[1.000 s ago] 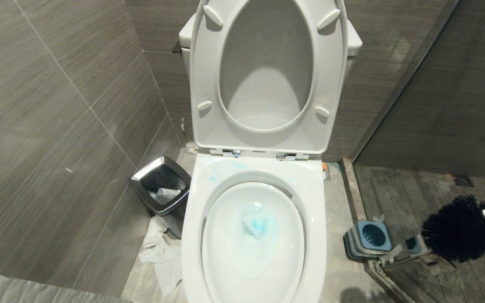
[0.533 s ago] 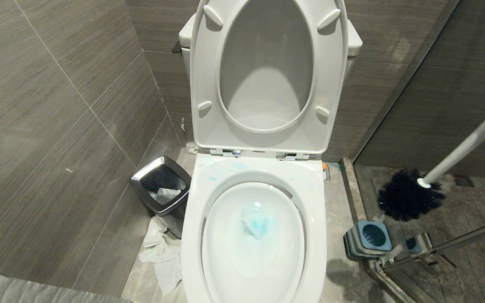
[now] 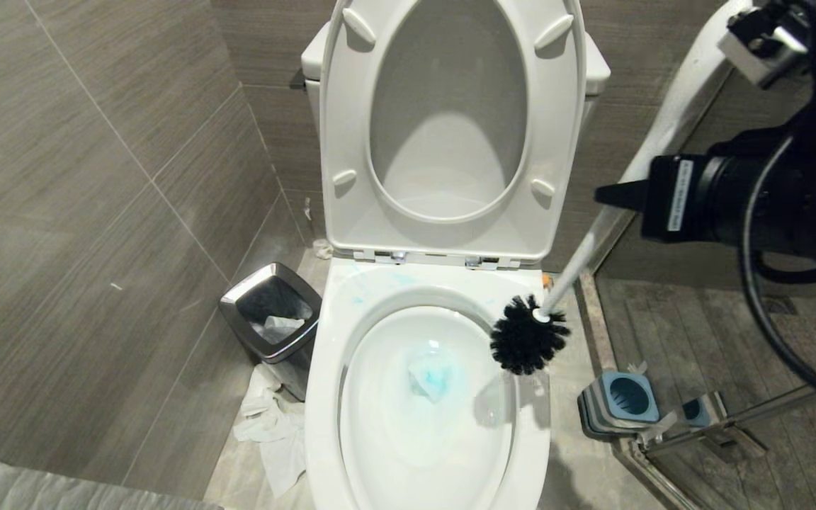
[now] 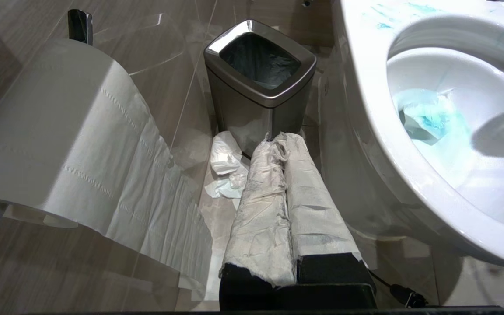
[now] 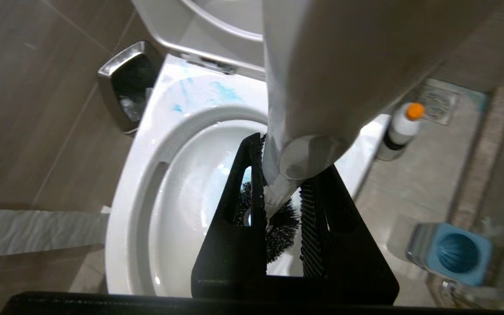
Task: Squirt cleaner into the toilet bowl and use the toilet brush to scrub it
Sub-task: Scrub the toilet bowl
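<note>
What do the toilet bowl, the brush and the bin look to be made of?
Toilet bowl: glazed white ceramic, judging by its glossy highlights. Toilet brush: smooth pale handle, likely plastic; black synthetic-looking bristles. Bin: brushed steel by its sheen, with a black liner.

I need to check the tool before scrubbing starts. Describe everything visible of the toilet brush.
The toilet brush has a round head of black bristles on a long, slim, white-grey handle that looks like plastic. It hangs tilted, head down, over the right rim of the toilet bowl, not yet inside. The right gripper is shut on the handle, between its black fingers. The bristles touch nothing visible.
</note>
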Available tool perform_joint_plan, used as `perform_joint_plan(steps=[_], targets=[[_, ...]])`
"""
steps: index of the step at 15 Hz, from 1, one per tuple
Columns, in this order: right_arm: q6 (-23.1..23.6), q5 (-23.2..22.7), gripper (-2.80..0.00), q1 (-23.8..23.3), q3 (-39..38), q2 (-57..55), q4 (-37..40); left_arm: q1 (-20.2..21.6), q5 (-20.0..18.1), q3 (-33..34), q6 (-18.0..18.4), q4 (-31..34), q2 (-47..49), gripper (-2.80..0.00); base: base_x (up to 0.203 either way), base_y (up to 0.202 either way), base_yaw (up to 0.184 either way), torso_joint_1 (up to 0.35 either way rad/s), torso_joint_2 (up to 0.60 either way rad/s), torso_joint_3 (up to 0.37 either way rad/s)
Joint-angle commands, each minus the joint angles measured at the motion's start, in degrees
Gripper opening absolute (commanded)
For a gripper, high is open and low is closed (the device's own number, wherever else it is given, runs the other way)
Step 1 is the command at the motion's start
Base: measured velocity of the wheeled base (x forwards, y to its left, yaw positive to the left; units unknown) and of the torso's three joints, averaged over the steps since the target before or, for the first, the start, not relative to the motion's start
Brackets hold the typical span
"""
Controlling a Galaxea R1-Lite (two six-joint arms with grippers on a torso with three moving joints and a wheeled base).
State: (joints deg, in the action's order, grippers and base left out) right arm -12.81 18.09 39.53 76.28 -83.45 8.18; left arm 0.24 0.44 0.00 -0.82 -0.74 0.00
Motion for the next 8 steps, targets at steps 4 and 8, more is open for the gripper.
perform_joint_plan(steps=[4, 8], targets=[[-0.43, -2.6, -2.8, 0.38, 3.34, -14.73, -5.26, 0.02, 0.0, 0.44, 0.01, -0.05, 0.0, -2.8, 0.0, 0.0, 0.0, 0.0, 0.0, 0.0], [-0.6, -2.96, -2.8, 0.24, 9.12, -27.75, -10.3, 0.02, 0.0, 0.44, -0.06, -0.05, 0.0, -2.8, 0.0, 0.0, 0.0, 0.0, 0.0, 0.0]])
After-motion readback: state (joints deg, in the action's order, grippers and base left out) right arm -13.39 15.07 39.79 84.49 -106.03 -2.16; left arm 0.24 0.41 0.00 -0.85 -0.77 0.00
